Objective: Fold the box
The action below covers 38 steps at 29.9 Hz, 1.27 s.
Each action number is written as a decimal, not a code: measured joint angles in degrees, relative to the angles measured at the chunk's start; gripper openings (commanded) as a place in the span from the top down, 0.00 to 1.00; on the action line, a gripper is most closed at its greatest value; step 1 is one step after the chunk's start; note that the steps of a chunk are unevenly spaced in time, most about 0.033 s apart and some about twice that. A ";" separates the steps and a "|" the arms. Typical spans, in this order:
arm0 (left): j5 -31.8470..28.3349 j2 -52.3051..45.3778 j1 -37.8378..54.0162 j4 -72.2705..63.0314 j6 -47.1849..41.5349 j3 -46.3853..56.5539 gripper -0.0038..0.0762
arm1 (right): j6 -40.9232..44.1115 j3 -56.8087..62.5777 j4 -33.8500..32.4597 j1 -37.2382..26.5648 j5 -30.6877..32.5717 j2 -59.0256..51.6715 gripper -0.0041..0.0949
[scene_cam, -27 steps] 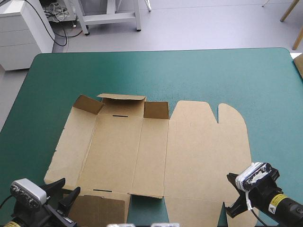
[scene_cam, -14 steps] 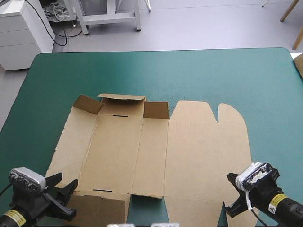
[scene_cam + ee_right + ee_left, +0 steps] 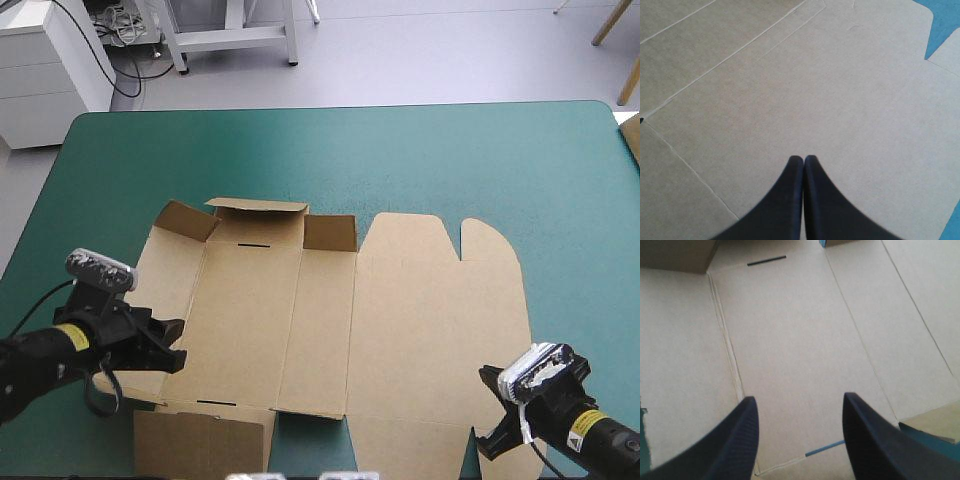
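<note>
I have the left gripper [image 3: 170, 345] open and empty over the flat brown cardboard box sheet [image 3: 400, 320] at lower left and the right gripper [image 3: 804, 157] closed on nothing at lower right, so I judge the left wall is next to raise, which calls for a grip on its edge

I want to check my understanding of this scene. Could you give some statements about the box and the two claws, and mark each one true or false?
1. The left claw is open. True.
2. The right claw is open. False: it is shut.
3. The box lies fully flat. False: flaps at its far edge stand raised.
4. The right claw is at the box's near right corner. True.
</note>
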 measured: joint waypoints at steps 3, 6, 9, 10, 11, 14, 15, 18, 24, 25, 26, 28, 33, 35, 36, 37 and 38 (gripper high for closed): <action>5.05 6.94 0.00 -1.71 2.01 -4.20 0.49 | 0.00 0.00 0.00 0.00 0.00 0.00 0.98; 8.20 12.58 0.00 -3.60 4.73 -7.00 0.49 | 0.00 0.00 0.00 0.00 0.00 0.00 0.98; 8.48 16.35 0.00 -4.69 5.22 -8.81 0.49 | 0.00 0.00 0.02 0.00 0.00 0.00 0.98; 8.42 17.40 0.00 -5.38 5.22 -8.99 0.49 | 0.00 0.00 0.02 0.00 0.00 0.00 0.98; 8.36 17.97 0.00 -5.78 5.22 -9.05 0.49 | 0.00 0.00 0.02 0.00 0.00 0.00 0.98; 7.34 18.99 0.00 -5.50 5.16 -9.05 0.49 | 0.00 0.00 0.06 0.00 0.00 0.00 0.98; 7.07 19.12 0.00 -4.56 4.94 -9.10 0.49 | 0.00 0.00 0.06 0.00 0.00 0.00 0.98; 7.64 19.44 0.00 1.34 3.38 -9.10 0.49 | 0.00 0.00 0.06 0.00 0.00 0.00 0.98; 9.23 20.23 3.13 8.11 2.89 -9.16 0.49 | 0.00 0.00 0.12 0.00 0.00 0.00 0.98; 9.28 20.23 4.82 8.25 3.23 -9.16 0.49 | 0.00 0.00 0.16 0.00 0.00 0.00 0.98; 9.28 20.23 6.41 8.05 3.95 -9.16 0.49 | 0.00 0.00 0.18 0.00 0.00 0.00 0.98; 9.28 20.23 11.17 6.35 7.02 -9.16 0.49 | 0.00 0.00 0.18 0.00 0.00 0.00 0.98; 9.34 20.44 24.68 -3.37 17.06 -9.16 0.49 | 0.00 0.00 0.18 0.00 0.00 0.00 0.98; 9.39 21.02 29.92 -7.35 20.95 -9.16 0.49 | 0.00 0.00 0.23 0.00 0.00 0.00 0.98; 9.39 21.51 31.76 -8.50 22.19 -9.16 0.49 | -0.05 0.00 0.23 0.00 0.00 0.00 0.98; 9.39 21.94 33.82 -9.59 23.26 -9.16 0.49 | -0.05 0.00 0.23 0.00 0.00 0.00 0.98; 9.34 22.74 35.56 -10.12 24.46 -9.16 0.49 | -0.10 0.00 0.23 0.00 0.00 0.00 0.98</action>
